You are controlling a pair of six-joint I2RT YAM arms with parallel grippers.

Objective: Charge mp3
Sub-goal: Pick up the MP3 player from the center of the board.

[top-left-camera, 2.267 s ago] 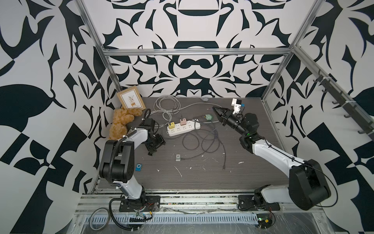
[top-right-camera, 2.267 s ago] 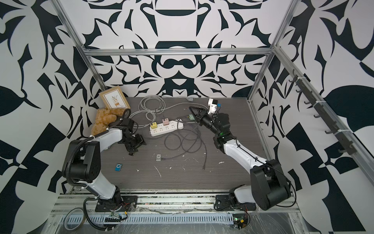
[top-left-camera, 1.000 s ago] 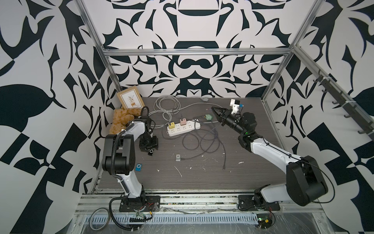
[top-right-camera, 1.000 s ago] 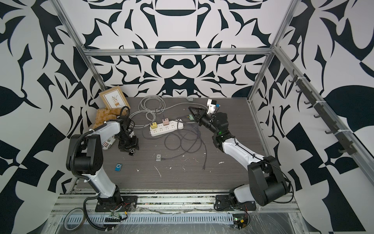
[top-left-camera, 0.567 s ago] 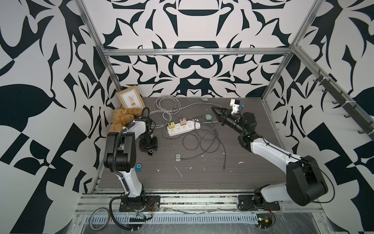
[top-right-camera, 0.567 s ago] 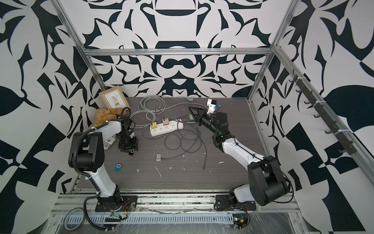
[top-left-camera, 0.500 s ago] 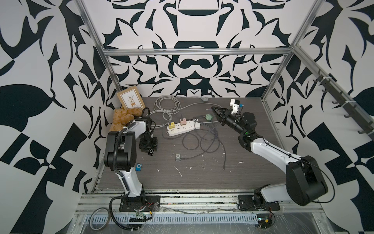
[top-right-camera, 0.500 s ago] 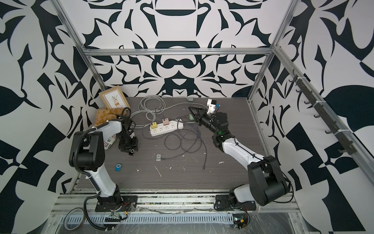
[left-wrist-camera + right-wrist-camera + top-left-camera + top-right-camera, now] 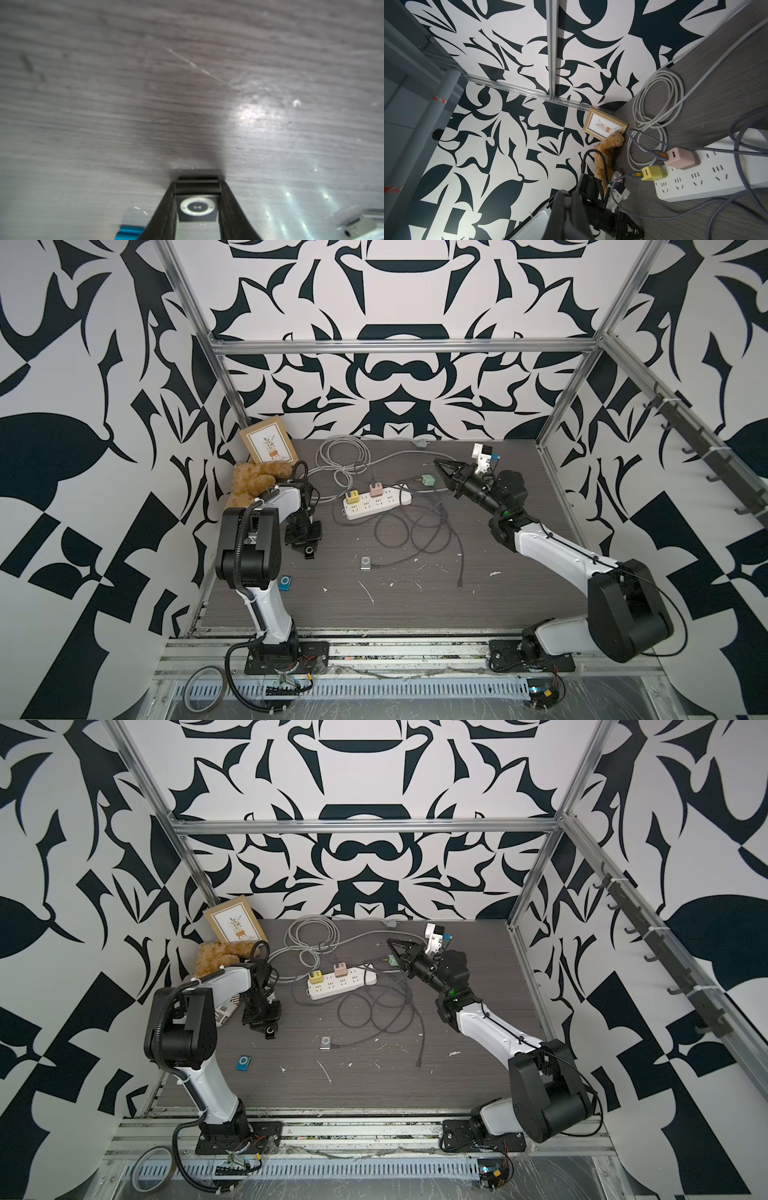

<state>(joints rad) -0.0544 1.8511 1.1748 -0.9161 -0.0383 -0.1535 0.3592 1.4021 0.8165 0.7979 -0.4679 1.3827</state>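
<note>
Over the last couple of seconds the left arm has turned its claw from a slant to point straight down at the dark mp3 player (image 9: 196,207), and the fingers have narrowed onto it, while the right arm has barely shifted. That player sits low at the left side of the counter (image 9: 415,605), in front of the teddy bear (image 9: 253,483), its control wheel facing up in both top views (image 9: 270,1031). Whether it rests on the surface or is just lifted I cannot tell. The left claw (image 9: 197,185) grasps it, one black finger pressed against each side edge. The left arm rises from its base at the front, folds sharply at the elbow, and sends the white forearm toward the back before the wrist bends down. A blue mp3 player (image 9: 286,582) lies nearer the front, and a silver mp3 player (image 9: 366,563) lies toward the centre with a dark cable (image 9: 415,526) plugged into it. Behind them lies the white power strip (image 9: 376,502), carrying a yellow adapter (image 9: 352,497) and a pink adapter (image 9: 376,488). The right arm stretches from the front right corner toward the back, forearm raised. Its right claw (image 9: 436,461) is clenched, held above the counter just beyond a green adapter (image 9: 428,480).
</note>
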